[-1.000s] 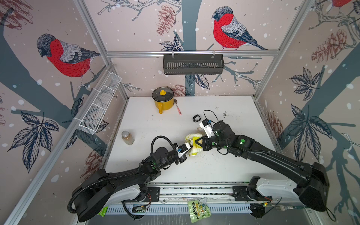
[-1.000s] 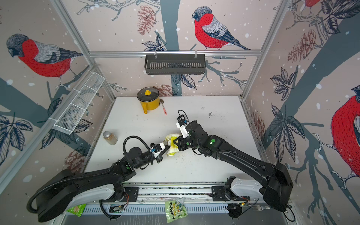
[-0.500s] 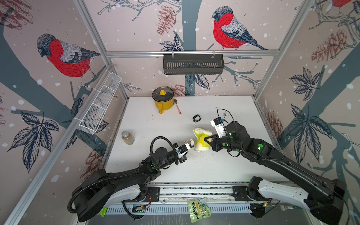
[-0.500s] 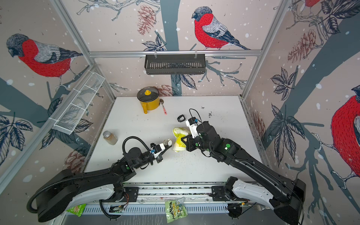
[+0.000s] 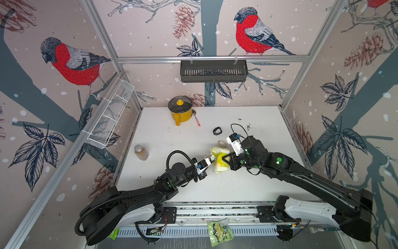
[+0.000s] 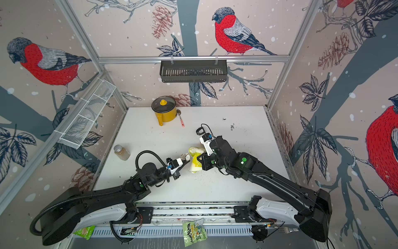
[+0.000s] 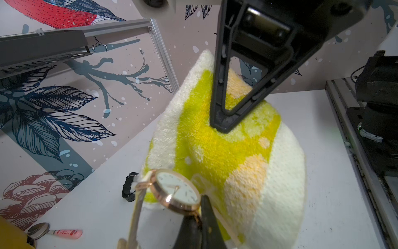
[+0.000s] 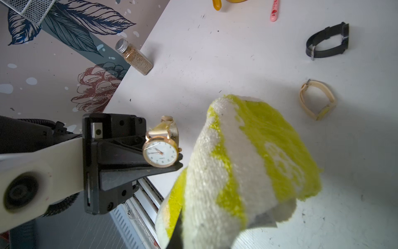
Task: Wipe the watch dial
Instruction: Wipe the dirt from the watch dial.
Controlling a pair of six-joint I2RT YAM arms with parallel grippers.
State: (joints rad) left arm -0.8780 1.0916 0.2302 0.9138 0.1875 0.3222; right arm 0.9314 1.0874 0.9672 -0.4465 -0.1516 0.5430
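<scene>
Two grippers meet above the middle of the table [image 5: 269, 133]. The left gripper [image 8: 179, 162] is pinched on the watch [image 8: 161, 153] at the rim of its case, with the white dial upright. The right gripper [image 7: 221, 127] is clamped on the cloth [image 8: 247, 161], which hangs folded just beside the dial; the right wrist view shows a narrow gap between them. A black watch [image 8: 327, 41] and a beige watch [image 8: 316, 101] lie on the table behind them, toward the back edge.
</scene>
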